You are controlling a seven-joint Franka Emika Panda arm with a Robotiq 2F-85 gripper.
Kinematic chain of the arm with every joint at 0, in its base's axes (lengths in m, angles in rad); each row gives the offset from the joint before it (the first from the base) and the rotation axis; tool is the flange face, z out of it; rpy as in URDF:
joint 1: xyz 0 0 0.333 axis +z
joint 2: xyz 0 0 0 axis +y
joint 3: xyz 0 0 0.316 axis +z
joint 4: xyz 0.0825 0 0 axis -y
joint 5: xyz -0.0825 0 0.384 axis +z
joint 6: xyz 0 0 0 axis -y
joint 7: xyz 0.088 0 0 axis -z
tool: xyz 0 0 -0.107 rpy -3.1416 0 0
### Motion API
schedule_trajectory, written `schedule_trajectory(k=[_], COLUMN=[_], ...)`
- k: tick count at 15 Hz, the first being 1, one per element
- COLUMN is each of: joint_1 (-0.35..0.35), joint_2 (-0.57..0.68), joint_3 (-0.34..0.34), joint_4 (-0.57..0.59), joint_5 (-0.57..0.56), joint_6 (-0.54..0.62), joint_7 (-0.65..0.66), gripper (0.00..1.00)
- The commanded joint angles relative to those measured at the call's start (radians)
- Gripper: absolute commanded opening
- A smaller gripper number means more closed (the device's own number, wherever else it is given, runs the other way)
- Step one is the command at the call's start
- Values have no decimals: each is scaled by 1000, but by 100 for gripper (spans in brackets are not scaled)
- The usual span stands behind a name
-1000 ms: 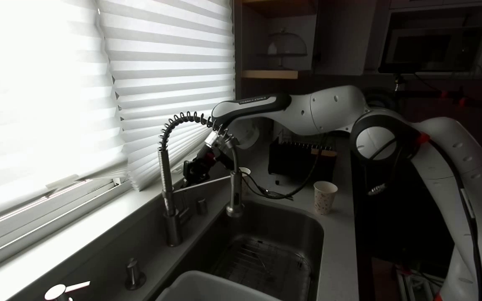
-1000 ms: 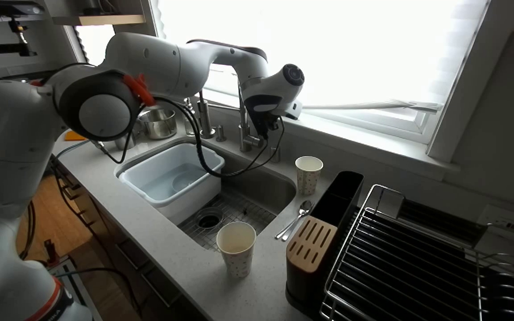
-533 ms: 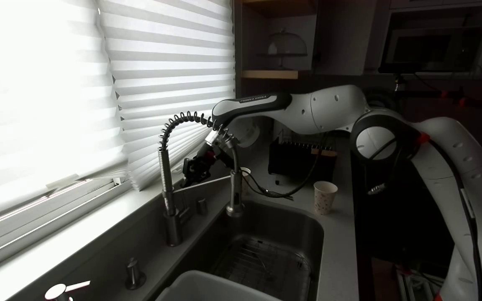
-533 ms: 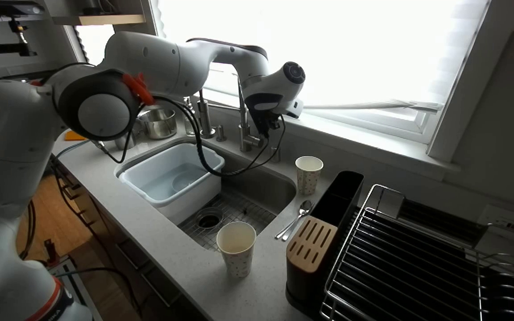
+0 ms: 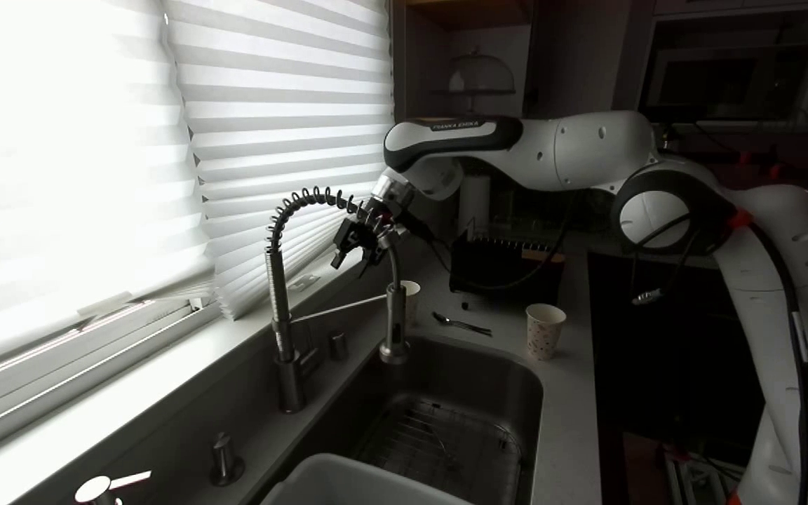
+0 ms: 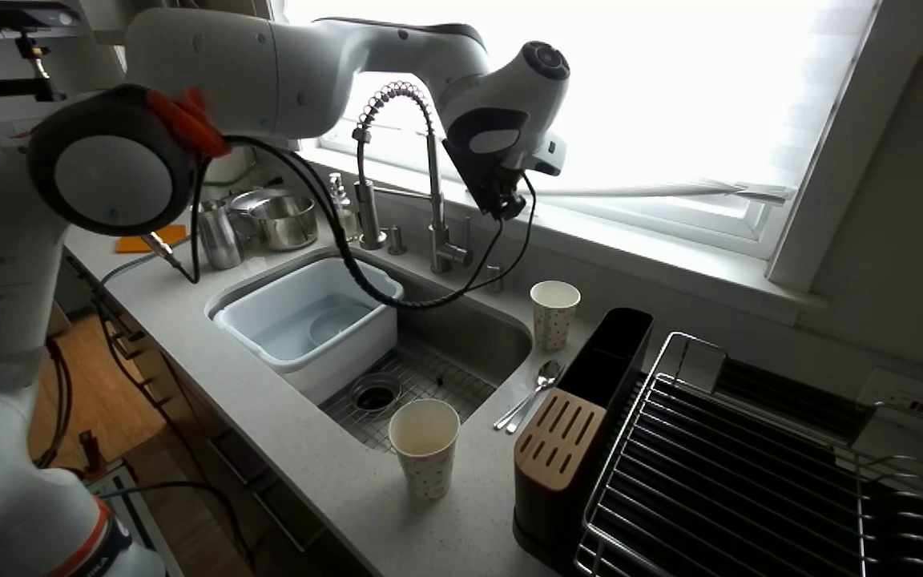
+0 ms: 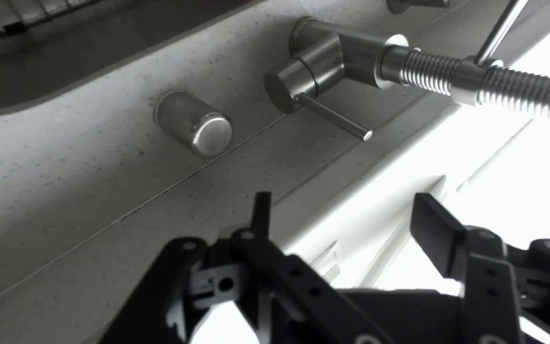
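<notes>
In the wrist view my gripper (image 7: 344,217) stands open, its two black fingers well apart with nothing between them. The bright window sill shows behind the gap. Above the fingers in that view are the steel faucet (image 7: 358,52) with its thin lever (image 7: 334,117) and a short metal cap (image 7: 194,124) on the counter; neither is touched. In an exterior view the gripper (image 5: 351,265) hangs above the counter by the window, partly behind the faucet's coiled hose (image 5: 285,217). In an exterior view the lever (image 6: 468,232) points upward, below the wrist, which mostly hides the fingers.
The sink holds a pale tub (image 6: 349,361) with water in it. Two paper cups, a near cup (image 6: 427,457) and a far cup (image 6: 555,316), flank spoons (image 6: 546,377). A black utensil holder (image 6: 559,437) and a wire rack (image 6: 622,501) stand alongside. Metal pots (image 6: 289,224) are beyond.
Over the last half second the arm has risen and drawn back from the faucet lever. The fingers, close together before, now stand apart. Cups, spoons and tub have not moved.
</notes>
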Motion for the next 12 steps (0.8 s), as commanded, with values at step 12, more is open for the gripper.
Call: schedule_trajectory(k=[12], joint_1=[22], joint_2=[-350], joint_3=[-110], joint_4=[-132], joint_5=[-544], joint_6=[-300], joint_7=[45], gripper=[100])
